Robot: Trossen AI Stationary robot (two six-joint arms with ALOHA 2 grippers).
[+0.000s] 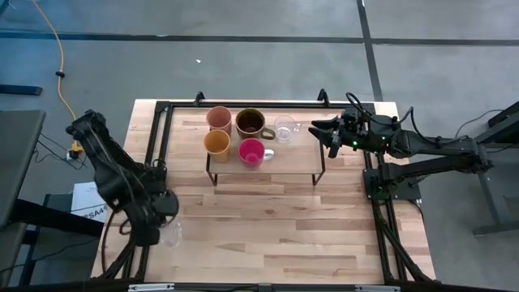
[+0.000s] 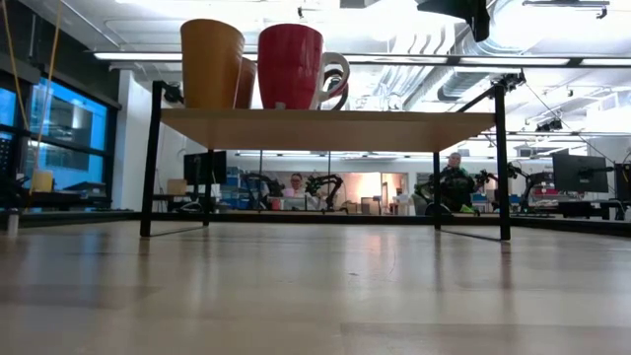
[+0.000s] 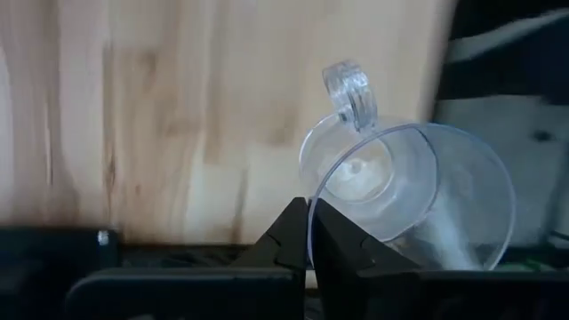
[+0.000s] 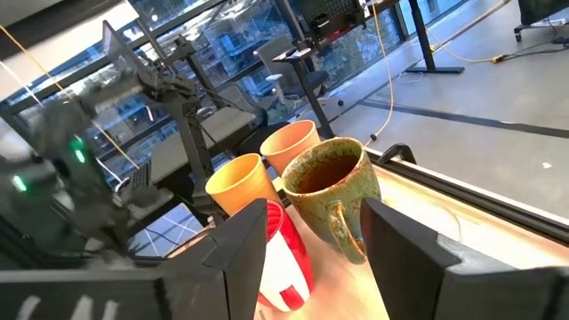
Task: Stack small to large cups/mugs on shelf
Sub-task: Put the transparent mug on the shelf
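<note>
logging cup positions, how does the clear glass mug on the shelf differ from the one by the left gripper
The clear glass mug on the shelf stands upright beside the brown handled mug, with no gripper holding it. The other clear glass mug is off the shelf at the table's near left corner, tilted, its rim pinched by the left gripper. Both are transparent and have a handle.

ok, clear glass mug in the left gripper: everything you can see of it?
The clear glass mug is transparent and round, with a looped handle on its side. It is near the table's front-left corner, off the black-framed wooden shelf. The left gripper is shut on its rim, one finger inside, one outside. It looks tilted, mouth toward the wrist camera, and seems empty. Whether its base touches the wooden table is unclear.
</note>
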